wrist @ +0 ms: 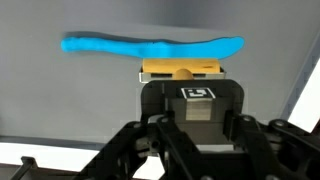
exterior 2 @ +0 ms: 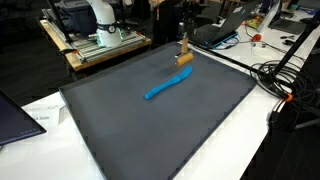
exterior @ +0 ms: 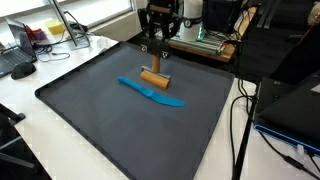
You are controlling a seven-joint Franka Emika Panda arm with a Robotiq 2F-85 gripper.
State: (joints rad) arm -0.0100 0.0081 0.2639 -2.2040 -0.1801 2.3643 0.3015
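Note:
My gripper [exterior: 159,58] hangs over the far part of a dark grey mat [exterior: 110,125], pointing down. Its fingertips are touching a small wooden roller [exterior: 153,78], which also shows in the other exterior view [exterior 2: 186,59]. In the wrist view the roller [wrist: 180,69] sticks out just past the black fingertips [wrist: 196,100]. The jaws grip it. A long blue flat tool [exterior: 152,91] lies on the mat right beside the roller. It shows in both exterior views [exterior 2: 167,84] and across the top of the wrist view [wrist: 150,46].
The mat [exterior 2: 150,125] covers most of a white table. A wooden bench with equipment [exterior 2: 95,42] stands behind it. Cables [exterior 2: 280,80] trail beside the mat. A keyboard and mouse [exterior: 20,68] and a dark case [exterior: 290,110] lie at the table's sides.

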